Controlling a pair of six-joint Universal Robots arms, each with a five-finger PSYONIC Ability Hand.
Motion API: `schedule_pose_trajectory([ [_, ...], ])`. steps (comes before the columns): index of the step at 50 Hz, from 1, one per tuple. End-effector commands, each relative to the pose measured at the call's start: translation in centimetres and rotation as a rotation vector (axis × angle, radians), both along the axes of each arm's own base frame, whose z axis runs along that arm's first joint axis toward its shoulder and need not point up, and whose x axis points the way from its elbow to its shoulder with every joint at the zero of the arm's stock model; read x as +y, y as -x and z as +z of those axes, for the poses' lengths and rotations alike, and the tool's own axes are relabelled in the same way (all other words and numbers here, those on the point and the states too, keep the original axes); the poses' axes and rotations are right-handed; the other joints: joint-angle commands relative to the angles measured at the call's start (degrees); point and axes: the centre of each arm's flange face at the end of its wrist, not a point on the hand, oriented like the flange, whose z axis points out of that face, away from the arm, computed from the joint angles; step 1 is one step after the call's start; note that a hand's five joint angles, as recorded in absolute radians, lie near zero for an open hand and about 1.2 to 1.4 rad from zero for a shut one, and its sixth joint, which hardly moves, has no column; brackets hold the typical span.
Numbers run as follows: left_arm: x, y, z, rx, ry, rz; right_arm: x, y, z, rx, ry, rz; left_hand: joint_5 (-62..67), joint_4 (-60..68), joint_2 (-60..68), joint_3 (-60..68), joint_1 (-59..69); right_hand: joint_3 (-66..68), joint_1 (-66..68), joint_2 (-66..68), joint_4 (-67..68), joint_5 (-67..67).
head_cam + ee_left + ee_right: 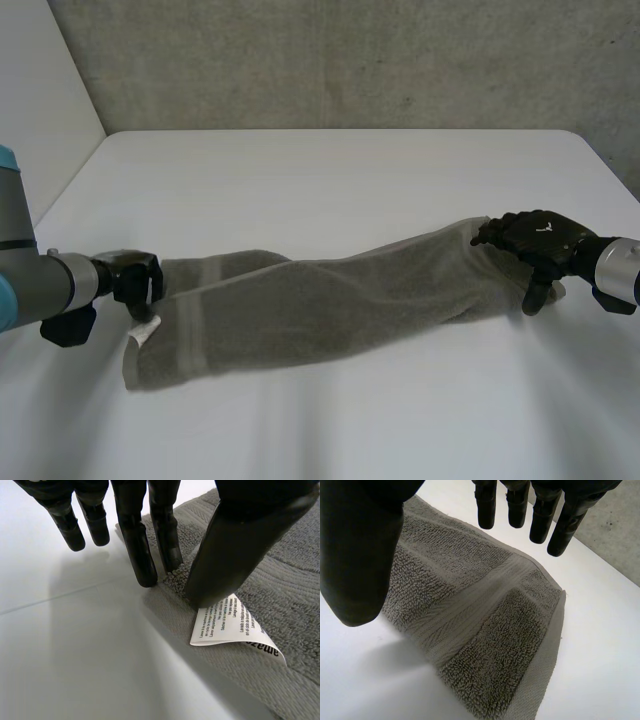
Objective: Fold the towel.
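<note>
A grey towel (330,310) lies folded lengthwise in a long band across the white table (330,180). My left hand (135,280) is at its left end. In the left wrist view, two straight fingers (142,555) touch the towel's (290,580) edge. The thumb rests on the cloth beside a white label (230,625), and the other fingers hang over bare table. My right hand (530,238) hovers over the right end. In the right wrist view its fingers (485,505) and thumb are spread above the towel's (470,615) banded corner and hold nothing.
The label (146,334) sticks out at the towel's left end near the table's left edge. A grey concrete wall stands behind the table, and a white panel is at the far left.
</note>
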Motion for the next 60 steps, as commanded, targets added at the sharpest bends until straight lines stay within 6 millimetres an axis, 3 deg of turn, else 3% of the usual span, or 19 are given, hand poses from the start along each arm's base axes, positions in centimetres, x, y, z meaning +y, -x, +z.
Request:
schedule_pose_trajectory([
  [1, 0.1, 0.5, 0.6, 0.003, 0.022, -0.013, 0.0, 0.0, 0.0, 0.000, -0.001, 0.001, 7.04, -2.88, 7.49, -2.46, 7.92, -0.37, -4.01, -4.58, -3.42, -3.66],
  [9, -0.5, 1.0, 1.9, 0.012, 0.082, -0.022, 0.0, 0.0, 0.0, 0.000, -0.001, 0.001, 7.05, -2.88, 7.50, -2.46, 7.93, -0.37, -4.01, -4.58, -3.42, -3.66],
  [16, -1.1, 1.1, 1.6, 0.013, 0.113, -0.024, 0.0, 0.0, 0.0, 0.000, -0.001, 0.000, 7.89, -2.88, 8.34, -2.46, 8.77, -0.37, -4.01, -4.58, -3.42, -3.66],
  [18, -1.2, 1.3, 1.4, 0.013, 0.118, -0.031, 0.0, 0.0, 0.0, 0.000, -0.001, 0.000, 19.24, -2.88, 19.69, -2.46, 20.12, -0.37, -4.01, -4.58, -3.42, -3.66],
  [20, -1.4, 1.5, 1.4, 0.015, 0.127, -0.035, 0.0, 0.0, 0.0, 0.000, -0.001, 0.000, 21.97, -2.88, 22.42, -2.46, 22.85, -0.37, -4.01, -4.58, -3.42, -3.66],
  [27, -2.1, 1.8, 1.5, 0.020, 0.173, -0.047, 0.0, 0.0, 0.0, 0.000, -0.001, 0.001, 22.00, -2.88, 22.45, -2.46, 22.87, -0.37, -4.01, -4.58, -3.42, -3.66],
  [28, -1.8, 2.0, 1.5, 0.022, 0.169, -0.052, 0.0, 0.0, 0.0, 0.000, -0.001, 0.001, -3.96, -2.88, -3.51, -2.46, -3.08, -0.37, -4.01, -4.58, -3.42, -3.66],
  [29, -1.8, 2.0, 1.5, 0.022, 0.169, -0.052, 0.0, 0.0, 0.0, 0.000, -0.001, 0.001, -4.22, -2.88, -3.77, -2.46, -3.34, -0.37, -4.01, -4.58, -3.42, -3.66],
  [30, -1.6, 2.2, 1.6, 0.020, 0.169, -0.059, 0.0, 0.0, 0.0, 0.000, 0.000, 0.001, -28.70, -2.88, -28.25, -2.46, -27.82, -0.37, -4.01, -4.58, -3.42, -3.66],
  [31, -1.4, 2.4, 1.6, 0.020, 0.166, -0.066, 0.0, 0.0, 0.0, 0.000, 0.000, 0.001, -31.28, -2.88, -30.83, -2.46, -30.40, -0.37, -4.01, -4.58, -3.42, -3.66],
  [43, 0.3, 1.7, 1.0, 0.007, 0.107, -0.043, 0.1, 0.0, 0.0, 0.003, -0.001, 0.003, -33.15, -2.88, -32.70, -2.46, -32.28, -0.37, -4.01, -4.58, -3.42, -3.66],
  [48, 0.9, 1.9, 0.5, 0.005, 0.082, -0.049, 0.0, 0.0, 0.0, 0.003, -0.001, 0.002, -26.13, -2.88, -25.68, -2.46, -25.25, -0.37, -4.01, -4.58, -3.42, -3.66],
  [60, 0.6, 2.1, -0.5, 0.004, 0.070, -0.053, 0.2, 0.0, -0.1, 0.002, -0.006, 0.004, -22.22, -2.88, -21.77, -2.46, -21.35, -0.37, -4.01, -4.58, -3.42, -3.66],
])
